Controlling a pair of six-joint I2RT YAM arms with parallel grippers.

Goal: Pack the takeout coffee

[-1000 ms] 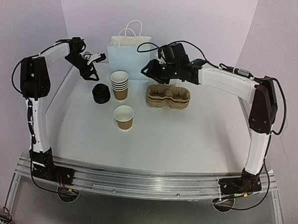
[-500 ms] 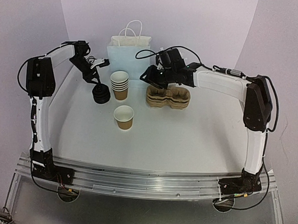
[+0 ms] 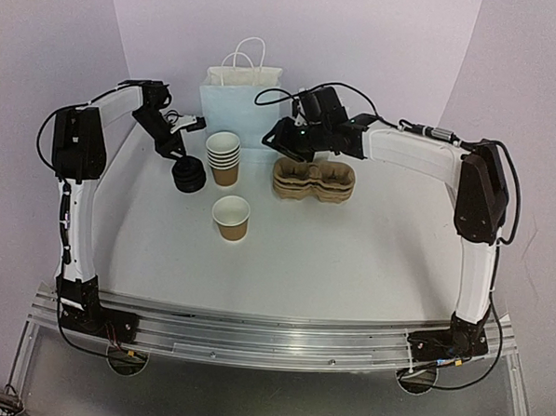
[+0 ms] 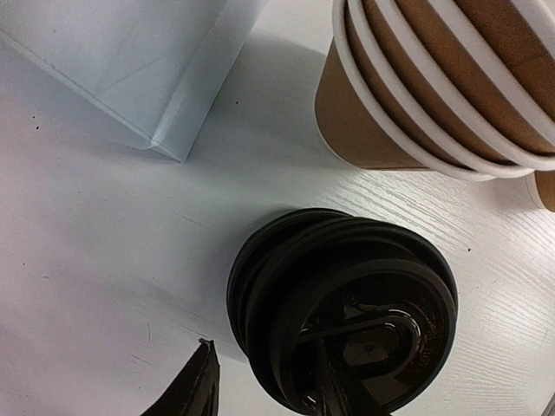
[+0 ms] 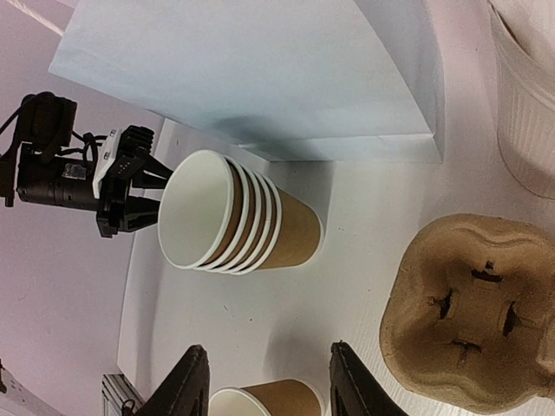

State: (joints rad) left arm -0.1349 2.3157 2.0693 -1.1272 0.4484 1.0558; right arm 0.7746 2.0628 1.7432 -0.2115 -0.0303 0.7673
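A stack of black lids (image 3: 188,174) stands at the back left, and fills the lower part of the left wrist view (image 4: 347,321). My left gripper (image 3: 175,148) (image 4: 260,400) is open just over it, with one finger outside the stack's left edge and the other finger over the top lid. A stack of brown kraft cups (image 3: 223,157) (image 5: 234,217) (image 4: 434,87) stands beside the lids. One single cup (image 3: 231,217) (image 5: 269,401) stands nearer the front. My right gripper (image 3: 280,139) (image 5: 269,386) is open and empty, hovering between the cup stack and the carriers.
A white paper bag (image 3: 242,102) (image 5: 260,69) (image 4: 130,61) stands at the back behind the cups. A stack of pulp cup carriers (image 3: 314,180) (image 5: 477,312) lies right of the cup stack. A white ribbed container (image 5: 529,113) shows at the right wrist view's edge.
My left gripper has swung right and come down onto the lid stack. My right gripper dropped a little lower near the carriers, then held still.
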